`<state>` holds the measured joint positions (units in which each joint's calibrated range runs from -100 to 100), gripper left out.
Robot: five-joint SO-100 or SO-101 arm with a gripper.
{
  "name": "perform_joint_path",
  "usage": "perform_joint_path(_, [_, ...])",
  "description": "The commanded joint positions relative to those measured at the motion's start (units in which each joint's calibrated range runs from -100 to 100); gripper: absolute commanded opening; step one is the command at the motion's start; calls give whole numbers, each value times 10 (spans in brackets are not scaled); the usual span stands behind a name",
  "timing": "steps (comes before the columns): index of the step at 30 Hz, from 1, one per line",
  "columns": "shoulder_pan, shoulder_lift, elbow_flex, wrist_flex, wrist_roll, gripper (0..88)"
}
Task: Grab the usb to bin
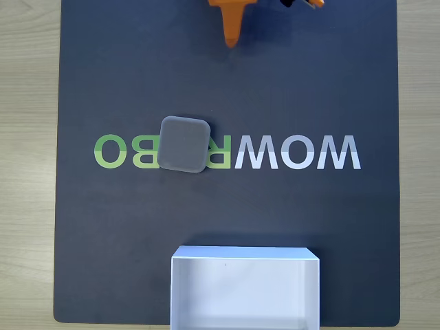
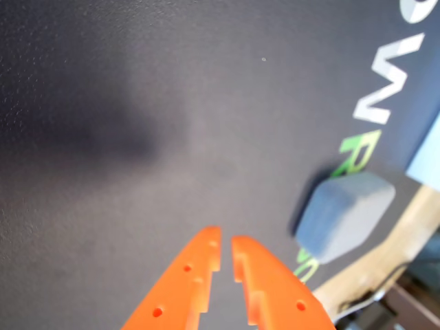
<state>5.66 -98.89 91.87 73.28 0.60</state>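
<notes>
The usb (image 1: 183, 144) is a flat grey block with rounded corners, lying on the dark mat over the green letters of the logo. In the wrist view the usb (image 2: 347, 213) sits to the right of the fingers and further out. My orange gripper (image 1: 232, 42) hangs at the top edge of the fixed view, well apart from the block. In the wrist view the gripper (image 2: 225, 242) is shut, its fingers almost meeting with nothing between them. The bin (image 1: 244, 253), a shallow white box, stands at the bottom edge of the mat.
A dark mat (image 1: 103, 227) with the upside-down WOWROBO logo (image 1: 302, 152) covers the pale wooden table (image 1: 27, 137). A corner of the bin (image 2: 427, 163) shows at the right edge of the wrist view.
</notes>
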Motion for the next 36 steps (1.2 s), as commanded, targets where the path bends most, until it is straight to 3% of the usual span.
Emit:
perform_joint_path(1, [5,-1,-2,4,1,20])
perform_joint_path(17, [5,39,-13,-41,-4,28])
perform_joint_path(26, [84,379,-233,-227,0,29])
perform_joint_path(36, [194,726,-600,-121,1,29])
